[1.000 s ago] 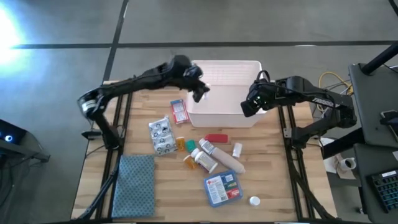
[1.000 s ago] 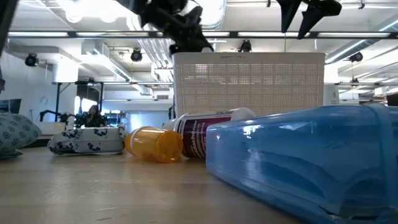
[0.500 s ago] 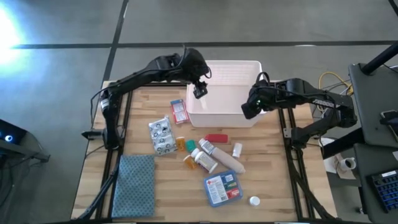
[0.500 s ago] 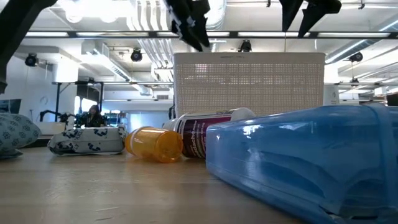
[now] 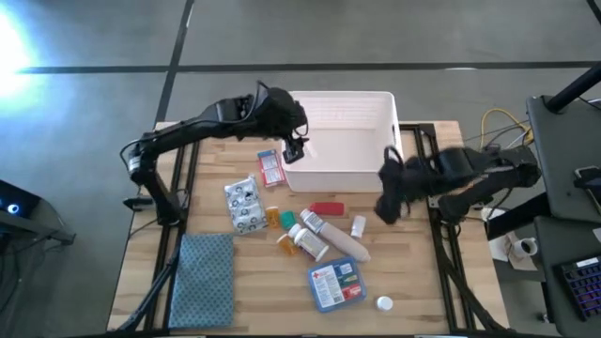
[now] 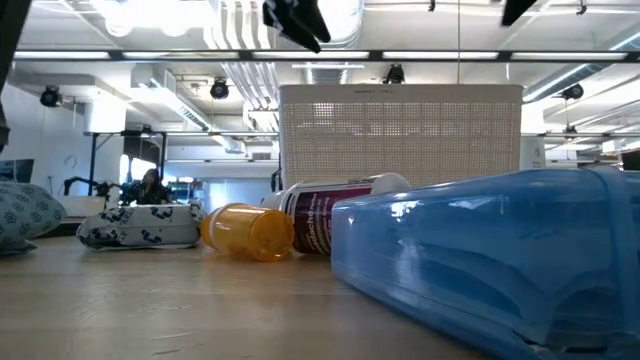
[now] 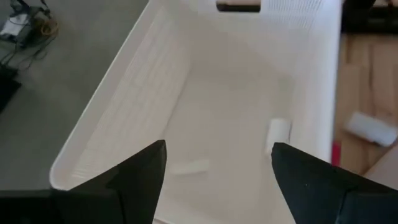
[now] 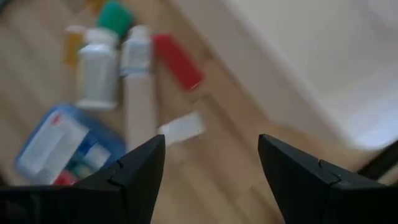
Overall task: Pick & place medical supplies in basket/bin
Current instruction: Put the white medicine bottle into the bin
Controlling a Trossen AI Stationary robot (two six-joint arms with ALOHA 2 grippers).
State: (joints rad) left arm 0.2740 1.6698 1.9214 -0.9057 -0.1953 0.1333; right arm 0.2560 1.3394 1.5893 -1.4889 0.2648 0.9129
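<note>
Cloth (image 5: 204, 278) well apart from bin (image 5: 343, 143)

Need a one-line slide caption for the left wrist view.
Open left gripper above the white bin, two small white items lying inside.

Supplies spread on the table; white bin at the far edge.
White rectangular plastic bin (image 5: 346, 141) with perforated upper walls stands upright, holding two small white items (image 7: 278, 133) on its floor. Red-white small box (image 5: 270, 169) lies flat just beside the bin's left wall. Silvery blister packs (image 5: 243, 204) lie nearer, left of the cluster. Red tube (image 5: 326, 208) lies near the bin's front wall. White pill bottles (image 5: 310, 243), an orange vial (image 5: 285, 246), a green-capped vial (image 5: 286, 219) and a small white tube (image 5: 358, 226) lie on their sides, close together. Blue first-aid packet (image 5: 335, 283) lies flat nearest; a white cap (image 5: 384, 303) beside it.
</note>
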